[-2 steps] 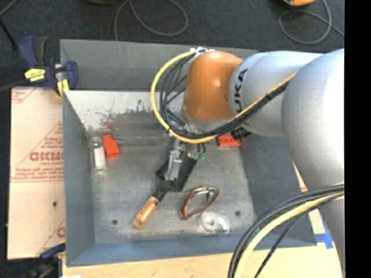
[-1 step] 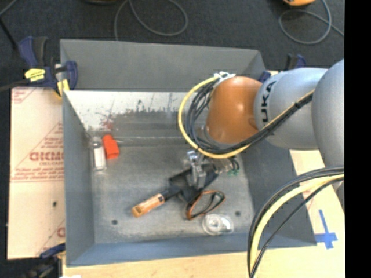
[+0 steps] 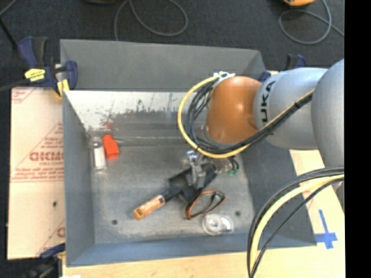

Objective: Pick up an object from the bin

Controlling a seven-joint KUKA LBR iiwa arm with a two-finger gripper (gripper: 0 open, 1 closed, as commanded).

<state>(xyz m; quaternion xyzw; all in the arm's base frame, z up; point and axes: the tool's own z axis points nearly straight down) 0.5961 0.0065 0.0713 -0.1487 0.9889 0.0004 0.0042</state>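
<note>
Orange cover (image 3: 232,109) hides end effector (image 3: 196,168) top & bin (image 3: 77,172) rear-rt floor.

The camera hangs above me and looks down into the grey bin (image 3: 78,172), tipped somewhat, so the inner faces of its upper and left walls show. It stands near enough that the bin takes the middle of the frame, with dark floor (image 3: 220,10) along the top. My arm (image 3: 301,106) reaches in from the right edge.

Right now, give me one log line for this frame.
pincer at bin centre | over black end of black-and-tan tool | dark loop beside | orange block far left
</note>
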